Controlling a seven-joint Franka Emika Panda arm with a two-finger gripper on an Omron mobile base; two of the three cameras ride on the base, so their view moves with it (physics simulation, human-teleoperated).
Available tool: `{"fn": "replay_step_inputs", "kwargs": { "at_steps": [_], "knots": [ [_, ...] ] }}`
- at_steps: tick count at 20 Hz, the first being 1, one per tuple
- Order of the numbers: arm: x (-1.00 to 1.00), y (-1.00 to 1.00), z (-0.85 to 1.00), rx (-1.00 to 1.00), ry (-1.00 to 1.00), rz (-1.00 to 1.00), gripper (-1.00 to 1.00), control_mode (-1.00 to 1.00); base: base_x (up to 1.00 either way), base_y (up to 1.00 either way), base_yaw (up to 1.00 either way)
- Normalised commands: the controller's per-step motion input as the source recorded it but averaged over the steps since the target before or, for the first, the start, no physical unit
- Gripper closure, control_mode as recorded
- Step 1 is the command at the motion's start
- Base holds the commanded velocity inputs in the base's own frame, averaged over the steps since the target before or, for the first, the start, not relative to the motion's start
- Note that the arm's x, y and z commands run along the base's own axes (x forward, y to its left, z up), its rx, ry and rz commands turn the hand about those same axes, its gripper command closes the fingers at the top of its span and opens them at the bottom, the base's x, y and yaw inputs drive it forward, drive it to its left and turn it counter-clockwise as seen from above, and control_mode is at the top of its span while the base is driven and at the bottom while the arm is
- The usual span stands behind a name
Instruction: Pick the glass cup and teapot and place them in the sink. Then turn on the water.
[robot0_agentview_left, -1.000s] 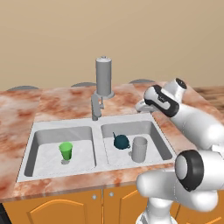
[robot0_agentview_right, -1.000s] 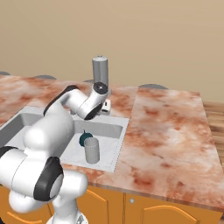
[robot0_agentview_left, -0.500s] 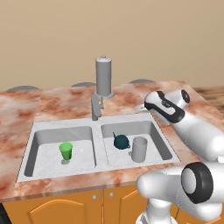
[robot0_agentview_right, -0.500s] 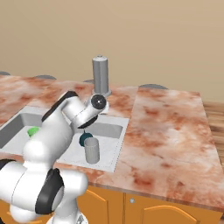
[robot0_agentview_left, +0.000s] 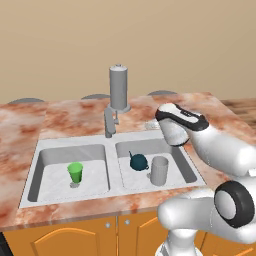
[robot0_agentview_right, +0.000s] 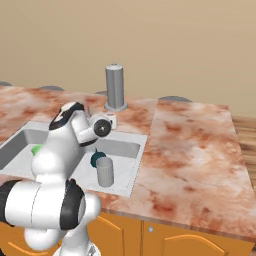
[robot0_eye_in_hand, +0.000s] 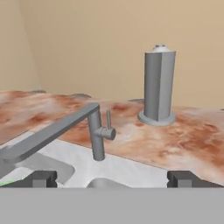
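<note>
The glass cup (robot0_agentview_left: 159, 170) (robot0_agentview_right: 104, 171) stands upright in the right basin of the sink (robot0_agentview_left: 75, 142) (robot0_agentview_right: 131, 150), close to the dark teal teapot (robot0_agentview_left: 138, 161) (robot0_agentview_right: 94, 159) on its left. My gripper (robot0_eye_in_hand: 112, 179) (robot0_agentview_right: 110, 120) is open with nothing between its tips. It hangs over the counter just behind the right basin, facing the grey tap (robot0_agentview_left: 109, 122) (robot0_eye_in_hand: 97, 135). The tap's long spout points left in the hand view, and a thin lever (robot0_eye_in_hand: 108, 120) sticks up from its side. No water runs.
A tall grey cylinder with a domed cap (robot0_agentview_left: 118, 89) (robot0_agentview_right: 115, 87) (robot0_eye_in_hand: 159, 85) stands on the marble counter (robot0_agentview_right: 190, 145) behind the tap. A small green cup (robot0_agentview_left: 75, 172) (robot0_agentview_right: 36, 149) sits in the left basin. The wall rises behind the counter.
My hand has dropped lower and come in a little toward the tap and the sink's back rim. The glass cup and the teapot have stayed where they were in the right basin.
</note>
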Motion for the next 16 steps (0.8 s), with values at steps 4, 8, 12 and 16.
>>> {"fn": "replay_step_inputs", "kwargs": {
  "at_steps": [4, 8, 12, 16],
  "knots": [
    [0.25, 0.16, 0.0, 0.0, -0.18, 0.0, -1.0, -1.0, 0.0, 0.0, 0.0],
    [0.01, 0.01, -0.09, 0.0, -0.11, 0.0, -1.0, -1.0, 0.0, 0.0, 0.0],
    [0.0, 0.0, -0.1, 0.0, 0.0, 0.0, -1.0, -1.0, 0.0, 0.0, 0.0],
    [0.0, 0.0, -0.17, 0.0, 0.0, 0.0, -1.0, -1.0, 0.0, 0.0, 0.0]
  ]
}}
